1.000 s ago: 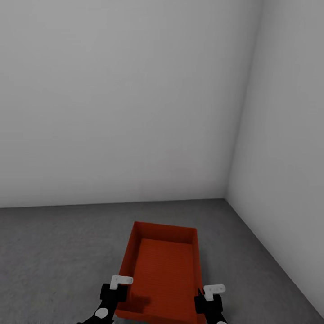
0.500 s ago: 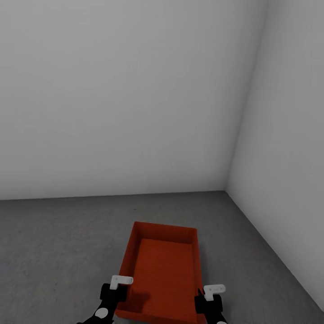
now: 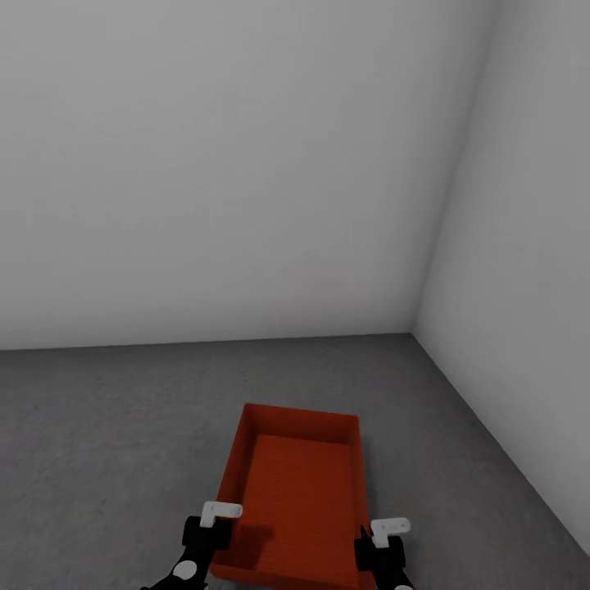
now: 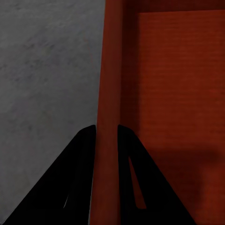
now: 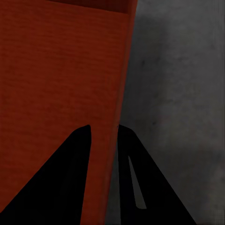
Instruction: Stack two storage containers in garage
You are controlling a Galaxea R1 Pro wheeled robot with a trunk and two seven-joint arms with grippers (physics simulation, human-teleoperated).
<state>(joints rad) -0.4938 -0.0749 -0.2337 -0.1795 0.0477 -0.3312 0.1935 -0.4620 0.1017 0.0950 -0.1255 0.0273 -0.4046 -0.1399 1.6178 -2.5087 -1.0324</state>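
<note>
**Container carried into the garage, set-down not yet made**

While the grey-white walls (image 3: pixel 246 164) meet in a bare corner ahead, the dark concrete floor (image 3: pixel 98 442) spreads out below the robot, which marks this room as the garage. One orange-red storage container (image 3: pixel 297 492) sits low in the head view, held between the two arms with its open top up and nothing inside it. Whether its base touches the floor cannot be told from these pictures; no second container is in sight.

Each side wall is gripped near the robot's end of the box. On the left wrist view, the left tool (image 4: pixel 107 133) straddles the thin wall, one dark finger outside and one inside, pinching it. On the right wrist view, the right tool (image 5: pixel 103 133) pinches the opposite wall the same way.

By the look of it, the step in hand is delivering a container to its spot. Next, the box must be lowered level until it rests flat on the concrete, and only then should both tools spread and lift clear.
</note>
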